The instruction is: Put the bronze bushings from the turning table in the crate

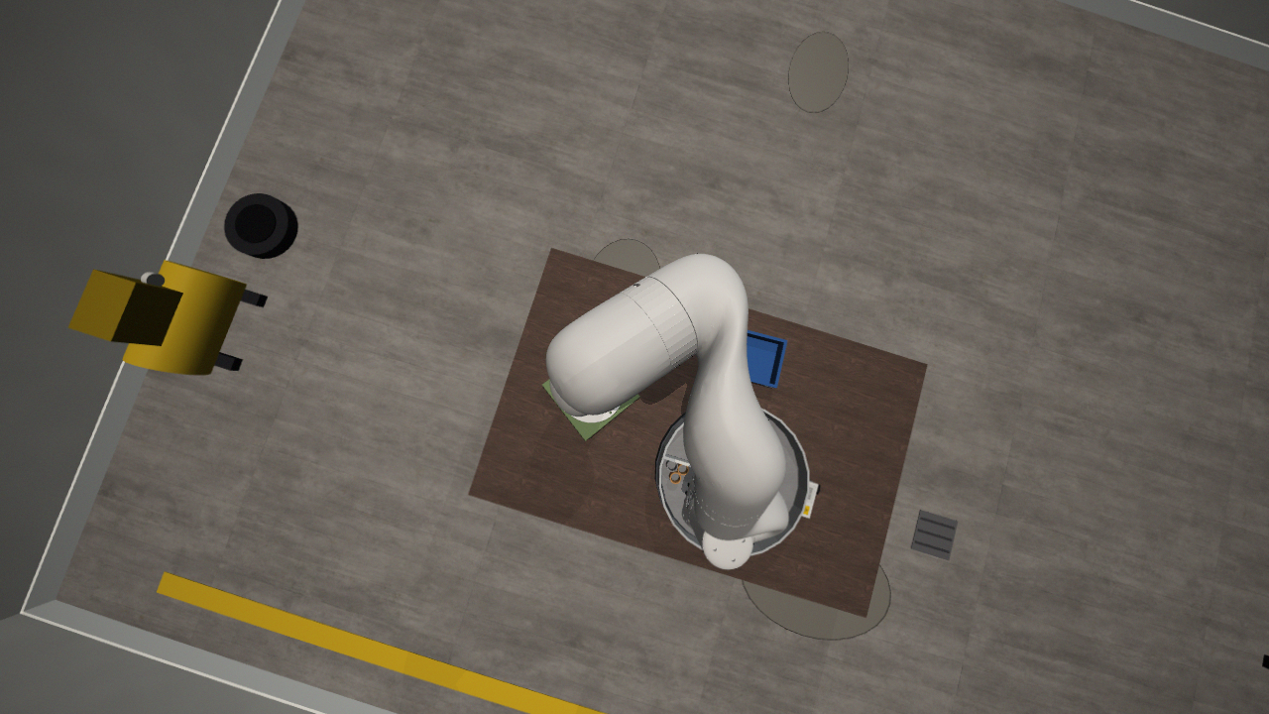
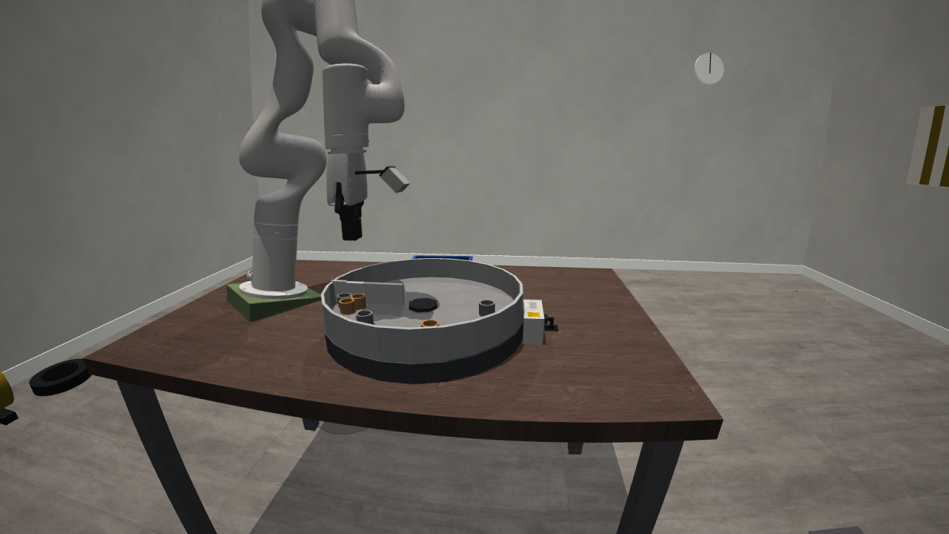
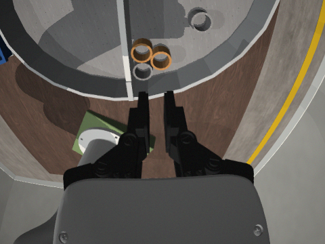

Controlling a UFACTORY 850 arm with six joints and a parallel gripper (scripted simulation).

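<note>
Bronze bushings (image 1: 675, 482) (image 2: 347, 305) (image 3: 141, 41) on turning table (image 1: 805, 461) (image 2: 424, 345) (image 3: 189, 80), two beside steel bushing (image 1: 668, 467) (image 2: 344, 295) (image 3: 143, 78). Gripper (image 2: 351, 237) (image 3: 156, 104) above, fingers slightly spread, nothing between.

Below my black pincer (image 2: 351, 228) (image 3: 156, 104), two bushings (image 3: 141, 53) (image 3: 161, 59) are orange-bronze; the steel bushing (image 3: 142, 71) nearest my tips is grey. Past them runs a pale grey divider (image 2: 371, 292) (image 3: 124, 44). Beneath me, the table (image 1: 567, 301) (image 2: 597, 371) (image 3: 105, 105) is dark brown, wood-grained.

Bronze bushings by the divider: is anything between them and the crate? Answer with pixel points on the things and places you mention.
Yes. The upright divider (image 1: 676, 459) (image 2: 378, 292) (image 3: 124, 34) and the turning table's raised wall (image 1: 803, 448) (image 2: 424, 345) (image 3: 78, 81) stand between those two bronze bushings (image 1: 675, 483) (image 2: 346, 305) (image 3: 141, 43) and the blue crate (image 1: 764, 358) (image 2: 442, 256) (image 3: 3, 55).
</note>
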